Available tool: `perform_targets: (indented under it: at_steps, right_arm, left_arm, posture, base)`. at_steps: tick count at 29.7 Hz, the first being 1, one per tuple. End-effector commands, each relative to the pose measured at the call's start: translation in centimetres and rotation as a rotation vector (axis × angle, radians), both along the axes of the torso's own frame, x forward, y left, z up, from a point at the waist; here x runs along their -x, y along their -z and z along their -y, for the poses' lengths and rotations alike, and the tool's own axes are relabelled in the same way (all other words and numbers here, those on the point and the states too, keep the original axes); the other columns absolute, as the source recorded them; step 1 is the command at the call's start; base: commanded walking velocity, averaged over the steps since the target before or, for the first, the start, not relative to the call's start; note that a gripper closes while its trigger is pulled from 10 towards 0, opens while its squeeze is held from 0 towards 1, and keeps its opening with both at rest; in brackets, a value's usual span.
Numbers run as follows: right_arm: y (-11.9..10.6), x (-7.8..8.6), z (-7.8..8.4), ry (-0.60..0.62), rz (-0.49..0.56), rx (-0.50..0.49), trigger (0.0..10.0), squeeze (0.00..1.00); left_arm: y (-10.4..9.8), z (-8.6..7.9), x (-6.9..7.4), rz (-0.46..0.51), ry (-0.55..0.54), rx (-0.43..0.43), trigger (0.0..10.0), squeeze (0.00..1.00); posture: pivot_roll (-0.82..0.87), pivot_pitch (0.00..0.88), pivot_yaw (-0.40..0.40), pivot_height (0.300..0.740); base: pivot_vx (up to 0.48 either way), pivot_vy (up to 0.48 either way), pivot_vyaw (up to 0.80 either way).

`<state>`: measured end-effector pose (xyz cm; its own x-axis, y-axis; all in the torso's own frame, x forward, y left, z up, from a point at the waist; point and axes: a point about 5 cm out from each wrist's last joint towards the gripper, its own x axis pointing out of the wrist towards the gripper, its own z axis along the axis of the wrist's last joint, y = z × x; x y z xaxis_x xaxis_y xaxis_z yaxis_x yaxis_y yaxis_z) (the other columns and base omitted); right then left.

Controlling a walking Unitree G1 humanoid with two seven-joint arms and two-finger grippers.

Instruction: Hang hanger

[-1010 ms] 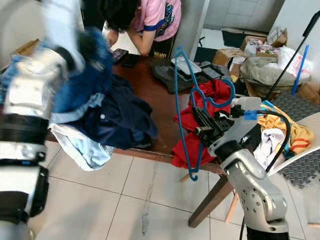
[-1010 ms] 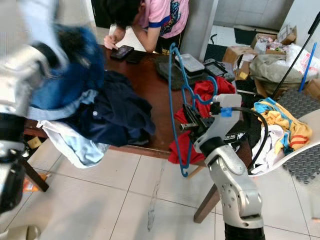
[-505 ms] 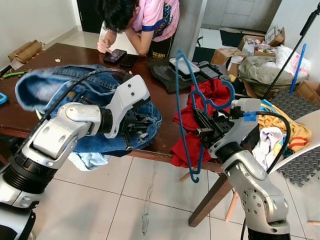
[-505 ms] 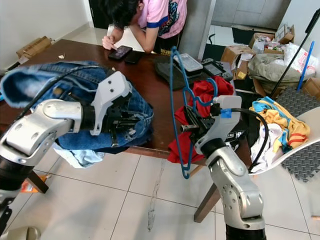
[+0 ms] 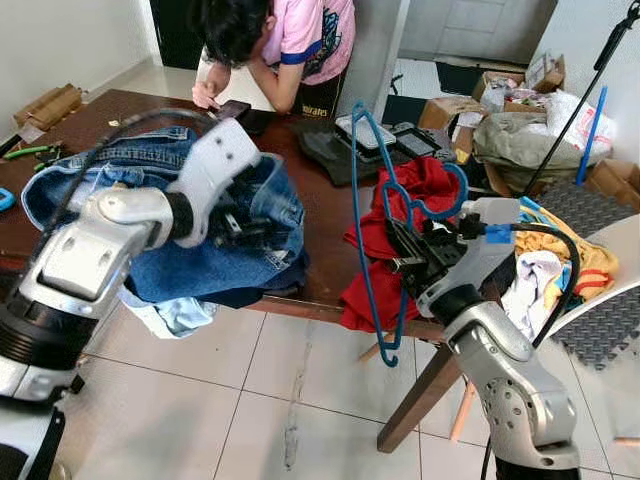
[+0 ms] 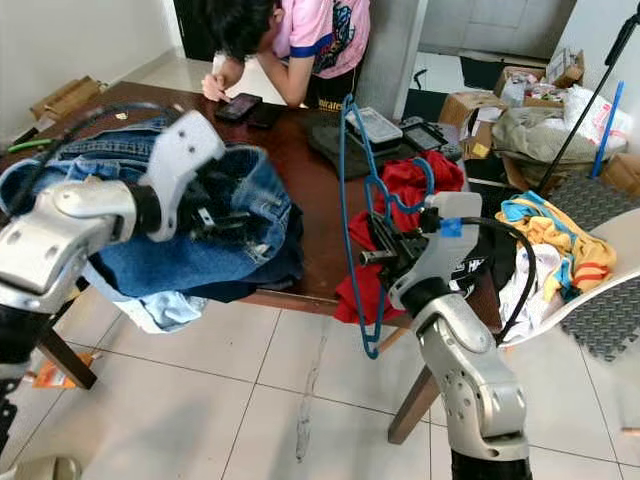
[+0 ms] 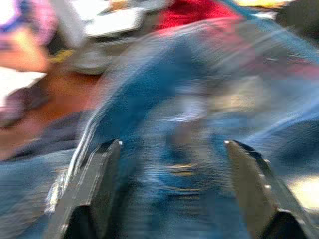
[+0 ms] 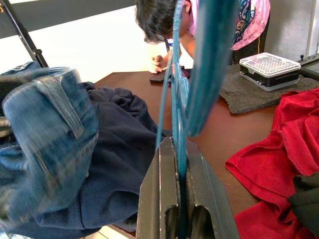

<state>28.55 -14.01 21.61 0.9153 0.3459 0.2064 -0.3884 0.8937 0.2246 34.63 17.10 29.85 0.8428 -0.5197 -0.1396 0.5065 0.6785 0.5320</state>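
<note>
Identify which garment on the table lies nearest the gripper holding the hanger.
The red cloth, draped over the table edge directly behind the right gripper clamping the blue hanger; the jeans lie further left.

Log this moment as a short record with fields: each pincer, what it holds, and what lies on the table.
right pincer: shut on the blue hanger, held upright at the table's edge
left pincer: open, fingers in the jeans
table: brown wood; jeans, dark blue garment, red cloth
person: leaning over the far side of the table

Silver jointed arms, black cables, 4 black fingers
</note>
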Motion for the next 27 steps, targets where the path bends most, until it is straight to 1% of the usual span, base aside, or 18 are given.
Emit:
perform_targets:
  at_steps: [1, 2, 4, 5, 7, 8, 10, 11, 12, 16, 17, 18, 20, 21, 22, 24, 26, 27]
  right_arm:
    - [0.0, 0.2, 0.0, -0.006, -0.001, 0.002, 10.0, 0.00]
    - [0.0, 0.2, 0.0, -0.006, -0.001, 0.002, 10.0, 0.00]
    - [-0.1, 0.2, 0.0, -0.007, 0.000, 0.000, 10.0, 0.00]
    - [-0.1, 0.2, 0.0, -0.007, 0.000, 0.000, 10.0, 0.00]
    - [-0.1, 0.2, 0.0, -0.008, 0.001, -0.002, 10.0, 0.00]
    - [-0.1, 0.2, 0.0, -0.008, 0.001, -0.002, 10.0, 0.00]
    - [-0.2, 0.2, 0.0, -0.008, 0.001, -0.003, 10.0, 0.00]
    - [-0.2, 0.2, 0.0, -0.008, 0.001, -0.003, 10.0, 0.00]
    - [-0.2, 0.2, 0.0, -0.007, 0.001, -0.003, 10.0, 0.00]
    - [-0.2, 0.2, 0.0, -0.006, 0.001, -0.004, 10.0, 0.00]
    - [-0.2, 0.2, 0.0, -0.006, 0.000, -0.004, 10.0, 0.00]
    - [-0.2, 0.2, 0.0, -0.006, 0.000, -0.004, 10.0, 0.00]
    - [-0.1, 0.1, 0.0, -0.005, -0.002, -0.004, 10.0, 0.00]
    - [-0.1, 0.1, 0.0, -0.005, -0.002, -0.004, 10.0, 0.00]
    - [-0.1, 0.1, 0.0, -0.006, -0.003, -0.003, 10.0, 0.00]
    - [0.0, 0.1, 0.0, -0.006, -0.004, -0.003, 10.0, 0.00]
    - [0.0, 0.0, 0.1, -0.008, -0.004, -0.004, 10.0, 0.00]
    - [0.0, 0.0, 0.1, -0.008, -0.004, -0.004, 10.0, 0.00]
  left_arm:
    - [-2.0, -2.4, -0.3, 0.124, -0.156, -0.046, 10.0, 1.00]
    - [-2.0, -2.4, -0.3, 0.124, -0.156, -0.046, 10.0, 1.00]
    - [-2.8, -3.4, -0.3, 0.204, -0.244, -0.119, 10.0, 1.00]
    - [-2.8, -3.4, -0.3, 0.204, -0.244, -0.119, 10.0, 1.00]
    - [-3.9, -3.9, -0.2, 0.272, -0.287, -0.123, 10.0, 1.00]
    - [-3.9, -3.9, -0.2, 0.272, -0.287, -0.123, 10.0, 1.00]
    - [-5.0, -3.8, 0.2, 0.330, -0.286, -0.099, 10.0, 1.00]
    - [-5.0, -3.8, 0.2, 0.330, -0.286, -0.099, 10.0, 1.00]
    - [-5.4, -3.3, 0.6, 0.335, -0.256, -0.075, 10.0, 0.00]
    - [-5.8, -2.7, 1.2, 0.319, -0.208, -0.050, 10.0, 0.00]
    - [-5.8, -2.6, 1.7, 0.304, -0.203, -0.058, 10.0, 0.00]
    - [-5.8, -2.6, 1.7, 0.304, -0.203, -0.058, 10.0, 0.00]
    - [-5.8, -2.8, 2.4, 0.290, -0.228, -0.054, 10.0, 0.00]
    - [-5.8, -2.8, 2.4, 0.290, -0.228, -0.054, 10.0, 0.00]
    - [-5.7, -3.4, 2.8, 0.279, -0.269, -0.049, 10.0, 0.00]
    - [-5.6, -3.8, 3.0, 0.275, -0.299, -0.046, 10.0, 0.00]
    - [-4.8, -4.6, 3.9, 0.237, -0.339, -0.038, 10.0, 0.00]
    - [-4.8, -4.6, 3.9, 0.237, -0.339, -0.038, 10.0, 0.00]
  posture:
    - [0.07, 0.100, -0.062, 0.740]
    - [0.07, 0.100, -0.062, 0.740]
    - [0.07, 0.100, -0.062, 0.740]
    - [0.07, 0.100, -0.062, 0.740]
    - [0.07, 0.101, -0.062, 0.740]
    - [0.07, 0.101, -0.062, 0.740]
    - [0.07, 0.105, -0.060, 0.740]
    - [0.07, 0.105, -0.060, 0.740]
    - [0.07, 0.106, -0.061, 0.740]
    - [0.07, 0.106, -0.061, 0.740]
    - [0.07, 0.110, -0.056, 0.740]
    - [0.07, 0.110, -0.056, 0.740]
    - [0.08, 0.110, -0.056, 0.740]
    - [0.08, 0.110, -0.056, 0.740]
    - [0.09, 0.111, -0.052, 0.740]
    - [0.09, 0.111, -0.052, 0.740]
    - [0.09, 0.111, -0.050, 0.740]
    - [0.09, 0.111, -0.050, 0.740]
  base:
    - [0.000, 0.000, 0.00]
    - [0.000, 0.000, 0.00]
    - [0.000, 0.000, 0.00]
    - [0.000, 0.000, 0.00]
    - [0.000, 0.000, 0.00]
    - [0.000, 0.000, 0.00]
    - [0.000, 0.000, 0.00]
    - [0.000, 0.000, 0.00]
    - [0.000, 0.000, 0.00]
    - [0.000, 0.000, 0.00]
    - [0.000, 0.000, 0.00]
    - [0.000, 0.000, 0.00]
    - [0.000, 0.000, 0.00]
    - [0.000, 0.000, 0.00]
    - [0.000, 0.000, 0.00]
    - [0.000, 0.000, 0.00]
    - [0.000, 0.000, 0.00]
    - [0.000, 0.000, 0.00]
